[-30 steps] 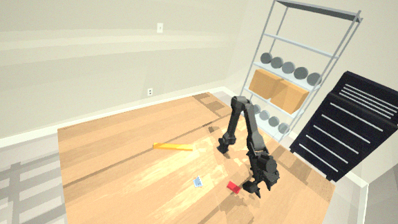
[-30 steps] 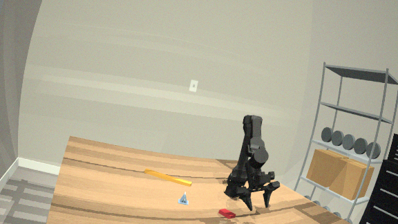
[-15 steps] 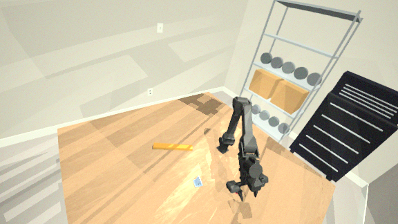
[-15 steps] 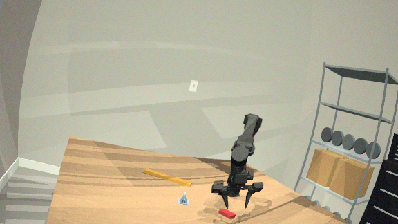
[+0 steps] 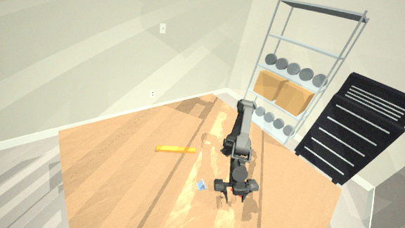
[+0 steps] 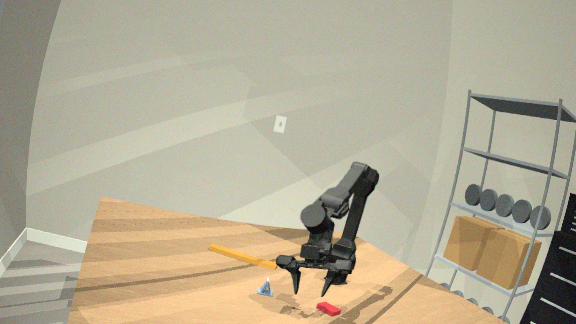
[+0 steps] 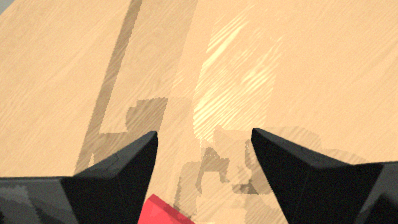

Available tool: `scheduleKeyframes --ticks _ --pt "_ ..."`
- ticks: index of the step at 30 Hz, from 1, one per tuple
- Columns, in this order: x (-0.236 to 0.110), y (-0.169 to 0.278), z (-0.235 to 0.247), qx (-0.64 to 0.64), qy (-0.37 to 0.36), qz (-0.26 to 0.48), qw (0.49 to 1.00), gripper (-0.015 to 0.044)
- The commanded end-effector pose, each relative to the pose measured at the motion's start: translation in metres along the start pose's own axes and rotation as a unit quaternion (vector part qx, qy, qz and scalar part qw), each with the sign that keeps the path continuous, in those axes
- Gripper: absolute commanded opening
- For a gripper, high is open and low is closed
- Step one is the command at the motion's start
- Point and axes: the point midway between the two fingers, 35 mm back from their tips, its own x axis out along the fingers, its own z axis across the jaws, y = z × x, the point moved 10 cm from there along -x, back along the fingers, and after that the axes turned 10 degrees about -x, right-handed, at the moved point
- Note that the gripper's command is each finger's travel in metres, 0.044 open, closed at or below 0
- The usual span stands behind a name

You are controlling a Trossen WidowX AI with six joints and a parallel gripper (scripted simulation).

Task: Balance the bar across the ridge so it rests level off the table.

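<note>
The yellow bar point(image 5: 176, 149) point(image 6: 242, 256) lies flat on the wooden table point(image 5: 105, 158) point(image 6: 150, 280). The ridge point(image 5: 201, 185) point(image 6: 265, 288), a small blue wedge, stands on the table in front of the bar and apart from it. My gripper point(image 5: 233, 198) point(image 6: 310, 291) point(image 7: 205, 135) is open and empty. It points down, just above the table and to the right of the ridge, well away from the bar. A small red block point(image 6: 328, 309) point(image 7: 162, 212) lies on the table close below the fingers.
A metal shelf rack point(image 5: 323, 10) point(image 6: 520, 107) with cardboard boxes point(image 5: 293, 96) and grey discs stands beyond the table's right side. A black drawer cabinet point(image 5: 355, 130) point(image 6: 555, 280) stands beside it. The arm's base sits at the table's right part.
</note>
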Motion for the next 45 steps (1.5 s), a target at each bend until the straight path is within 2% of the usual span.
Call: scheduleKeyframes --ticks 1,23,45 --pt "-0.005 0.000 -0.017 0.031 0.019 0.007 0.999 0.0315" --pt "-0.041 0.026 -0.112 0.195 0.108 0.034 0.974 0.0315" --pt "-0.090 0.082 -0.195 0.360 0.187 0.088 0.910 0.0315"
